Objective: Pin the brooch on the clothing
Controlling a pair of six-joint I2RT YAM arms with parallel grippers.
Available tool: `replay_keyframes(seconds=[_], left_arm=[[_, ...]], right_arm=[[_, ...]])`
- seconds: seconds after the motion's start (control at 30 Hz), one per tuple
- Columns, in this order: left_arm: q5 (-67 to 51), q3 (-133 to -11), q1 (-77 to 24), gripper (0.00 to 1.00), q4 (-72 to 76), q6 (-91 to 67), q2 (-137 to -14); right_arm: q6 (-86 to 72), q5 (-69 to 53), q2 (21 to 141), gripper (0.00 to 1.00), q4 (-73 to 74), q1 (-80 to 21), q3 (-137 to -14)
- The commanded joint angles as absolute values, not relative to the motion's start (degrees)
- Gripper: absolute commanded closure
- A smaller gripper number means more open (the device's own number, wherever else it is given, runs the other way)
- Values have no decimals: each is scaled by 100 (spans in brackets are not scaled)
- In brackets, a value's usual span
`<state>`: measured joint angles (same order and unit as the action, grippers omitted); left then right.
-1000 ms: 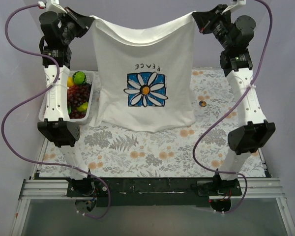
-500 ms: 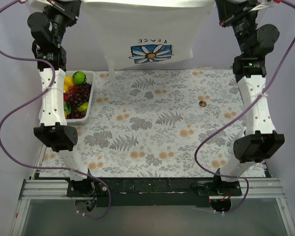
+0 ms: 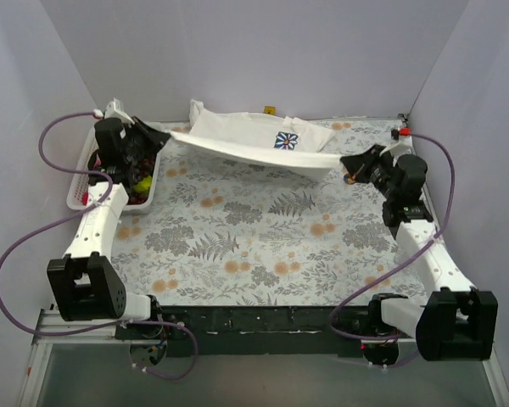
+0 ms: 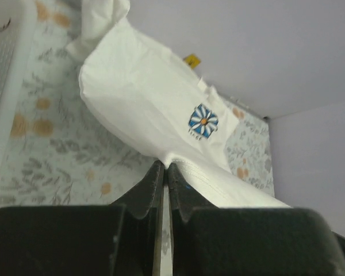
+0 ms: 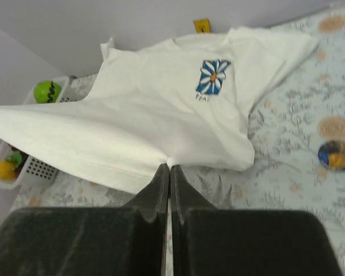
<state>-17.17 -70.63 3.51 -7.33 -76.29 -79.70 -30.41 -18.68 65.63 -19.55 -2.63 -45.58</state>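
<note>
A white T-shirt (image 3: 237, 136) is stretched between two robot arms above a grey floral cloth (image 3: 263, 246) that covers the tabletop (image 3: 254, 315). The left claw (image 4: 164, 167) is closed tight on one corner of the shirt's hem near the far left corner of the tabletop. The right claw (image 5: 169, 167) is pinched shut on the opposite hem corner near the right edge. The rest of the shirt lies along the far edge, its blue-and-white daisy logo (image 3: 287, 140) facing up. The brooch (image 5: 337, 154), a small round disc, rests on the cloth near the right edge, just beside the right claw and apart from the shirt. A white basket (image 3: 78, 185) of fruit (image 5: 48, 91) sits at the far left corner.
</note>
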Motion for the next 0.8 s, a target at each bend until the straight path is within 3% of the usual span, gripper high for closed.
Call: replay_keyframes(seconds=[0.0,0.23,0.77], left_arm=[[-1889,-6112,308,100,-1036,-7594,-7015],[-1890,-5257,281,100,-2038,-7612,-6162],[-1960,-4281,193,100,-3919,-7989,-5344]], right_arm=[[-2760,-1705,5582,99,-1250,-237,-3870],[-2874,-1810,4756,99,534,-246,-3516],[-2953,-1433,4298,99,3548,-246,-3805]])
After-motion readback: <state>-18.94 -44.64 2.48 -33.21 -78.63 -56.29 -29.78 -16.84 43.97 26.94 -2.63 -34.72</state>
